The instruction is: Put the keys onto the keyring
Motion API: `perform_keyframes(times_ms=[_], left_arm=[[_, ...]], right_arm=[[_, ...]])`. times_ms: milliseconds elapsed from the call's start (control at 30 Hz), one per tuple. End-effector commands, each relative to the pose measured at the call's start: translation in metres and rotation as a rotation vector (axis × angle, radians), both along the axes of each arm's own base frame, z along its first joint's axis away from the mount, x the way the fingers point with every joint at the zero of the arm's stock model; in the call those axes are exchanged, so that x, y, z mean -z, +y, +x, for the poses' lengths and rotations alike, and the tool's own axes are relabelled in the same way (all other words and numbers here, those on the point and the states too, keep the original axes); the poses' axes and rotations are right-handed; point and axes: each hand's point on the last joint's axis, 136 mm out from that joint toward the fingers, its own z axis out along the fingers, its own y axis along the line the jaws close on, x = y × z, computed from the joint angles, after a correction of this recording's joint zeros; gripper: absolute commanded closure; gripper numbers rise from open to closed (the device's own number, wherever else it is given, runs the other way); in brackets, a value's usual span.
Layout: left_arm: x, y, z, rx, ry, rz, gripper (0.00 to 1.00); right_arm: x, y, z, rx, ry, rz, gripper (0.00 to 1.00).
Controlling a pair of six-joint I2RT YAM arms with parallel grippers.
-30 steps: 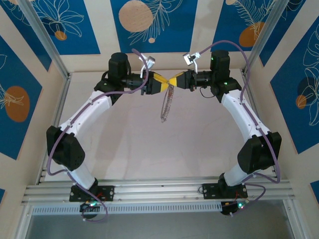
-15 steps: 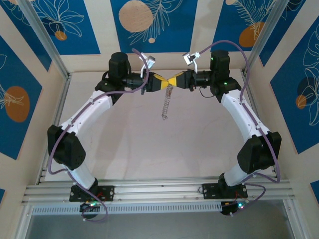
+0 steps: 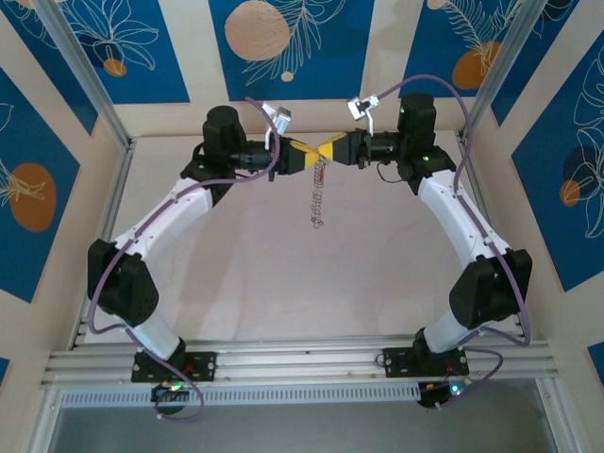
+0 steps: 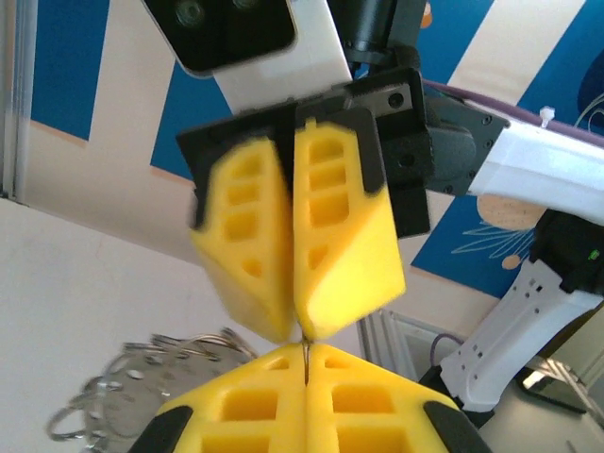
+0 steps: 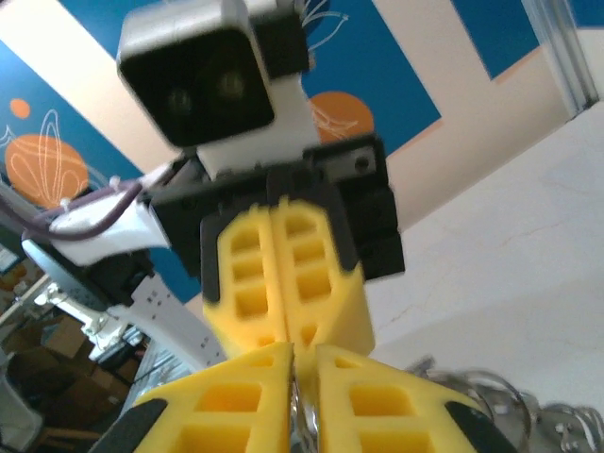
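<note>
My left gripper (image 3: pixel 315 157) and right gripper (image 3: pixel 329 151) meet tip to tip high above the far middle of the table. From that point hangs the keyring (image 3: pixel 319 198), a dangling bunch of thin metal loops. In the left wrist view my left gripper (image 4: pixel 307 351) is shut on a thin wire of the keyring, and the loops with flat grey holed pieces (image 4: pixel 142 377) that look like keys hang at the lower left. In the right wrist view my right gripper (image 5: pixel 302 357) has its jaws slightly parted, with a metal loop (image 5: pixel 300 411) in the gap.
The pale table (image 3: pixel 236 283) lies well below the hanging bunch. Aluminium frame posts (image 3: pixel 104 113) stand at the far corners, with blue patterned walls behind. A rail (image 3: pixel 302 359) along the near edge carries both arm bases.
The hanging bunch has drawn in from a wider loop to a narrow straight strand. Both grippers have stayed at about the same height. My left jaws have shut on the wire and my right jaws have parted a little.
</note>
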Motion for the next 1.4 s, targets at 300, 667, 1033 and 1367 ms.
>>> perform_keyframes(times_ms=[300,667,1033,1367], left_arm=[[-0.045,0.004,-0.007,-0.085,0.03,-0.199,1.0],[-0.056,0.007,-0.009,-0.083,0.072,-0.251,1.0],[-0.061,0.006,-0.012,-0.047,0.098,-0.271,1.0],[-0.06,0.001,-0.014,-0.027,0.11,-0.269,1.0]], right_arm=[[-0.007,-0.049,0.01,0.305,-0.055,0.099,0.64],[0.004,-0.052,-0.004,0.376,-0.117,0.149,0.62],[-0.011,-0.03,-0.015,0.312,-0.213,0.122,0.62],[-0.018,-0.019,-0.016,0.289,-0.252,0.098,0.63]])
